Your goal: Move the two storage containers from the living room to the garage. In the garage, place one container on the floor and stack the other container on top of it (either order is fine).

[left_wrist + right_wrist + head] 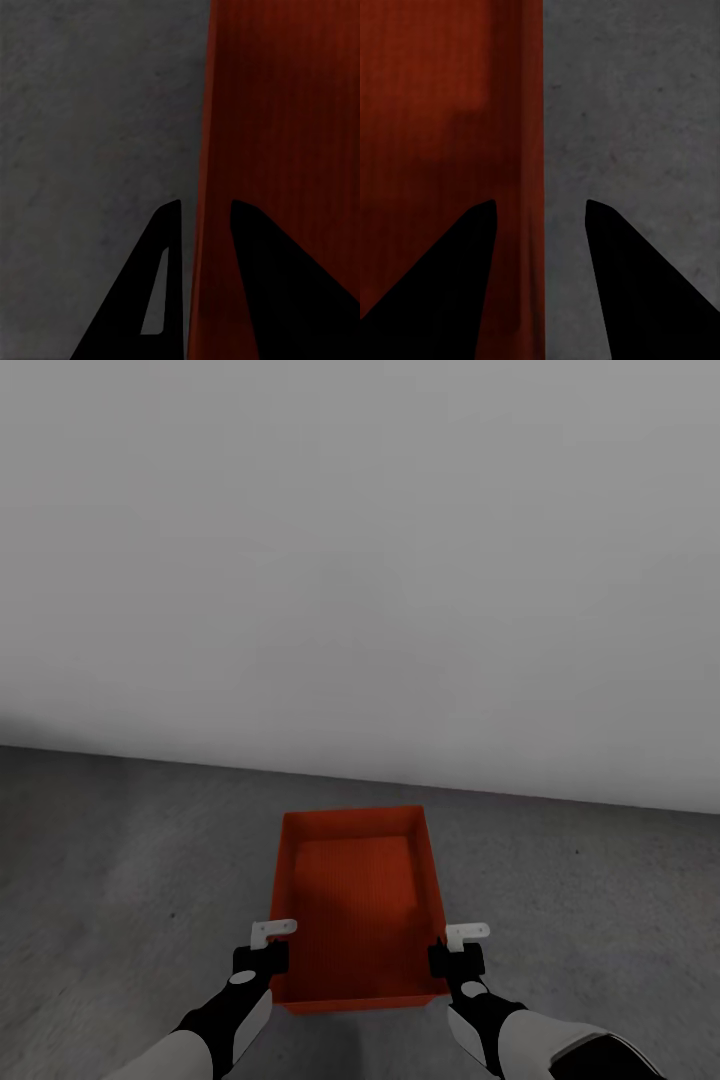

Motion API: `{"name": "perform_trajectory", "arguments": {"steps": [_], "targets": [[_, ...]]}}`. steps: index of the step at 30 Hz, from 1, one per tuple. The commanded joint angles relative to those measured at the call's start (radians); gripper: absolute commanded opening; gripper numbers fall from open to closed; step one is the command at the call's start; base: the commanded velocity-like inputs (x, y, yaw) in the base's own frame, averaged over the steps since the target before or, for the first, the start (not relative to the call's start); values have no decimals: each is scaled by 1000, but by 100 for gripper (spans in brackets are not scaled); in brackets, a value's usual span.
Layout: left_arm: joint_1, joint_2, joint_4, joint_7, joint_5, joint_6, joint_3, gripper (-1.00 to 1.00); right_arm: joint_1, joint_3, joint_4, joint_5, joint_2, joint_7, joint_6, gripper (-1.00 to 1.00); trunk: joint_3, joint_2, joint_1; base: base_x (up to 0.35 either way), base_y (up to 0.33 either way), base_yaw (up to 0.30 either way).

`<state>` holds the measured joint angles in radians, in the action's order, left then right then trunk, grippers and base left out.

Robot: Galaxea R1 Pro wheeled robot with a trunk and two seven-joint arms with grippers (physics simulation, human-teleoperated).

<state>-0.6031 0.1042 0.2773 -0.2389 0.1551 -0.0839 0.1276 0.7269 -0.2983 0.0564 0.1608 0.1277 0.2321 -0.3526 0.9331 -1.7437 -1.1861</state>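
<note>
Head view: orange-red storage container (360, 905), rectangular, topless, ribbed inside, lying on rough dark grey floor (120, 870) near plain pale grey wall (360, 560). Left gripper (268, 948) and right gripper (458, 952) reaching forward at the near ends of the long side walls, black wrists, white forearms; wall visible here alone.

Left wrist view: left gripper (202, 225) jaws spread, straddling the container's (285, 112) thin side wall, one finger outside over mottled concrete floor (90, 112), one inside; pinching or not, cannot tell.

Right wrist view: right gripper (540, 217) jaws spread wider, straddling the opposite container (442, 97) wall, clear gaps showing both sides; floor (637, 97) beside.
</note>
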Motion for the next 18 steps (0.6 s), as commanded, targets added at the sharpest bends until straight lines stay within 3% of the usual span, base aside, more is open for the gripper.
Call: {"name": "perform_trajectory", "arguments": {"steps": [1, 8, 18], "targets": [[0, -21, -3, -36, 12, -5, -2, -100, 2, 53, -46, -30, 1, -10, -23, -100, 1, 0, 0, 44, 0, 0], [0, -21, -3, -36, 12, -5, -2, -100, 2, 53, -46, -30, 1, -10, -24, -100, 1, 0, 0, 114, 0, 0], [0, -21, -3, -36, 11, -5, -2, -100, 2, 53, -46, -30, 1, -10, -23, -100, 1, 0, 0, 8, 0, 0]]}}
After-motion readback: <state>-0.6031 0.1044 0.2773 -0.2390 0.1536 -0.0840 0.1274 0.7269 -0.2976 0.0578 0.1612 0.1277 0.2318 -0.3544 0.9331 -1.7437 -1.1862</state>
